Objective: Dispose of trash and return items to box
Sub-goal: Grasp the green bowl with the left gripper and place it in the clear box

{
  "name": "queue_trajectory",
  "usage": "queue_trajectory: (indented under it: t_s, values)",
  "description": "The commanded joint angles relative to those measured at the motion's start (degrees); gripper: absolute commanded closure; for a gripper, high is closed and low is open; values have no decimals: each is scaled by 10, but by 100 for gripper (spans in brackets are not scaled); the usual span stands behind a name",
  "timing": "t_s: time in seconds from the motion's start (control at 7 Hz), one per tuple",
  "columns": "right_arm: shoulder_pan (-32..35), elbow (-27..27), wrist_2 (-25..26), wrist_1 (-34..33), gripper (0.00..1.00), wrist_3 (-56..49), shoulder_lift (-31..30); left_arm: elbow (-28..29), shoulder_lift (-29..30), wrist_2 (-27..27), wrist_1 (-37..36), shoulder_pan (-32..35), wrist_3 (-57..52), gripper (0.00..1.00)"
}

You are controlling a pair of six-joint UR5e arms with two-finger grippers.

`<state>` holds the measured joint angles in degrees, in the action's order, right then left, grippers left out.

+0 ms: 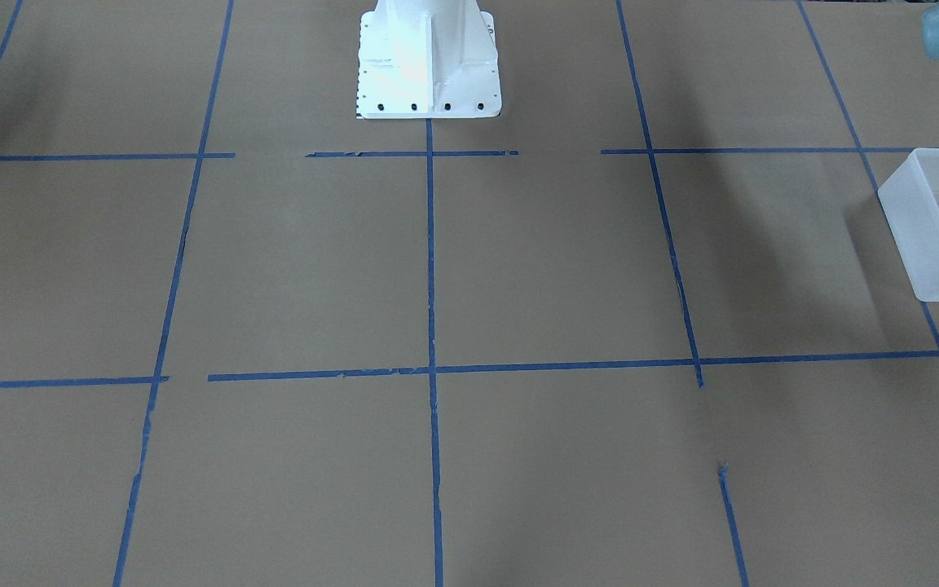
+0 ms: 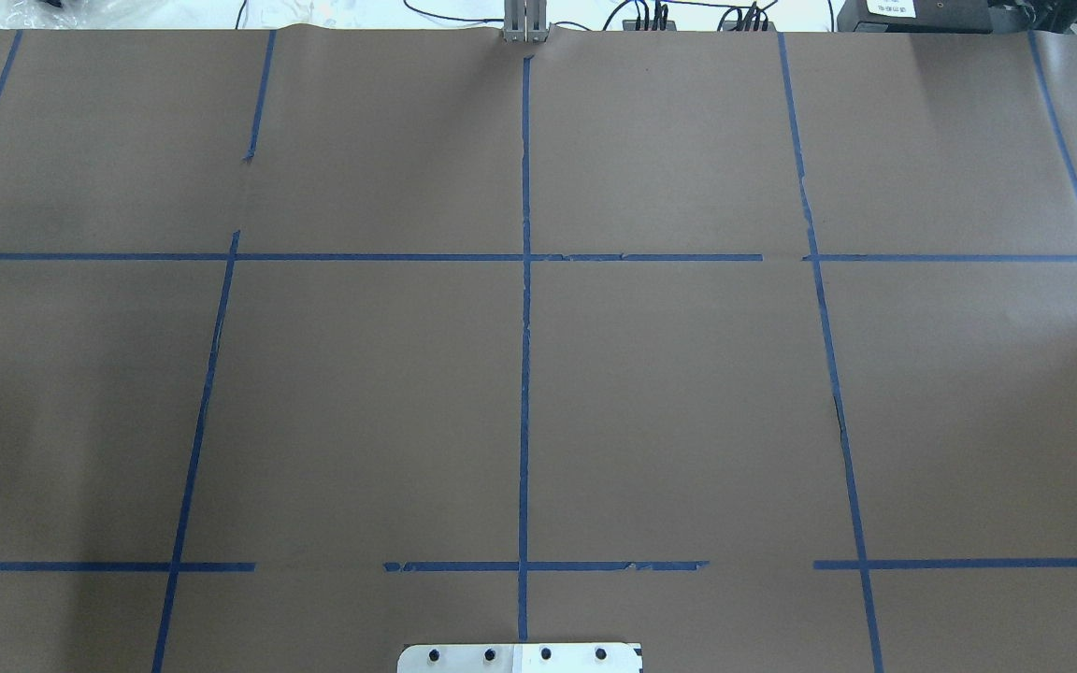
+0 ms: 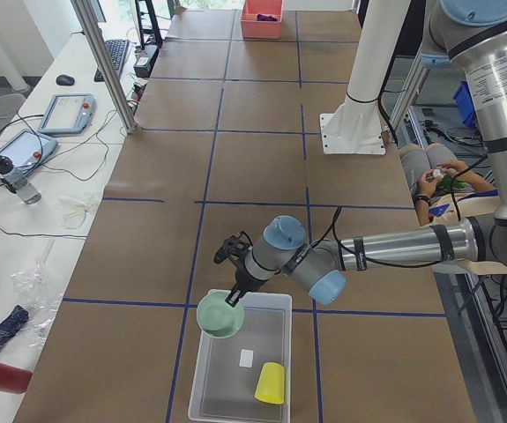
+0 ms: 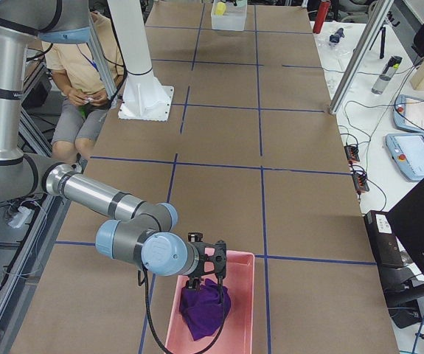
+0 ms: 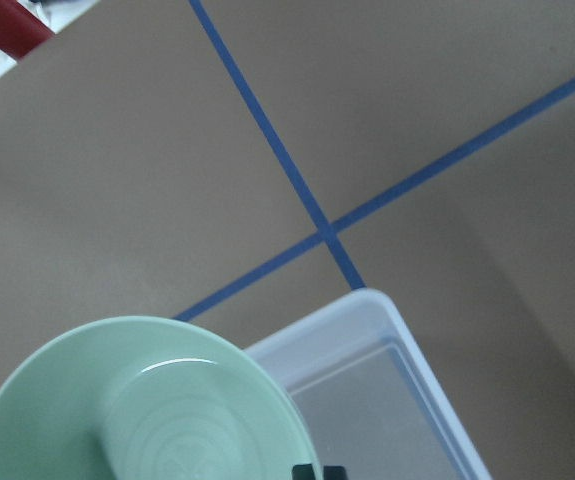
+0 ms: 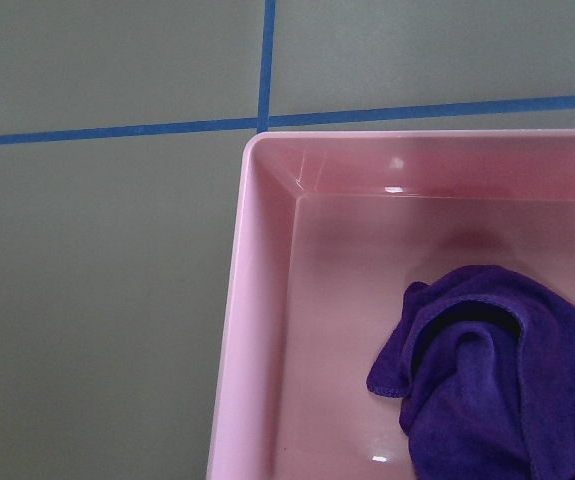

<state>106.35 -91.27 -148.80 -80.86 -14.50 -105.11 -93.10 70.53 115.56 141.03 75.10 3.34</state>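
Mint-green bowl (image 5: 137, 400) fills the low corner of my left wrist view, round, smooth and glossy. Its inside is turned to the lens, showing a round bottom with fine rings. One dark fingertip (image 5: 307, 470) peeks in at its edge. From the table's end, my left gripper (image 3: 234, 298) is pinching the bowl by its rim. The bowl hangs tilted over one corner of the box (image 5: 387, 330), partly above the rim and partly above the table (image 5: 167, 180). I cannot tell whether bowl and box touch.

Frosted and see-through, the box has sloping walls and rounded corners. On its floor sits a small white label (image 3: 247, 358), and I can read no writing on it. Past the label, at the end away from the bowl, the bright yellow cup (image 3: 271, 383) is inside the box. It lies on its side.

Well apart, at the table's other end, my right gripper (image 4: 206, 276) hangs over a pink tray (image 6: 257, 300). A crumpled purple cloth (image 6: 497, 370) lies in that tray. Those fingers are spread wide.

Blue tape (image 2: 525, 374) grids the brown table between the two ends. Beyond its far edge a black unit (image 2: 894, 11) carries a white label too small to read.
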Motion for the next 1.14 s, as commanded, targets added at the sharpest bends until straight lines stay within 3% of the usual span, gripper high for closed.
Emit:
queue_trajectory:
  t_s: [0.0, 0.14, 0.29, 0.43, 0.57, 0.71, 0.86, 1.0]
  values:
    - [0, 0, -1, 1, 0, 0, 0, 43, 4, 49, 1, 1, 0, 100]
    - [1, 1, -1, 1, 0, -2, 0, 52, 18, 52, 3, 0, -2, 100]
    - [1, 3, -1, 1, 0, -3, -1, 76, 28, 51, 27, 0, -2, 64]
    - [1, 3, -3, 1, 0, -3, -4, 95, 41, 52, 55, 0, 1, 57]
    - [0, 3, -6, 1, 0, 0, -4, 91, 44, 64, 56, 0, 1, 50]
    - [0, -3, -6, 2, 0, 2, 0, 56, 44, 130, 48, 3, 12, 49]
    - [-9, -44, 3, 3, 0, 59, 2, -7, 41, 167, 36, 3, 105, 49]
    - [-22, -85, 32, 2, 0, 90, 2, -53, 44, 167, 15, 2, 184, 49]
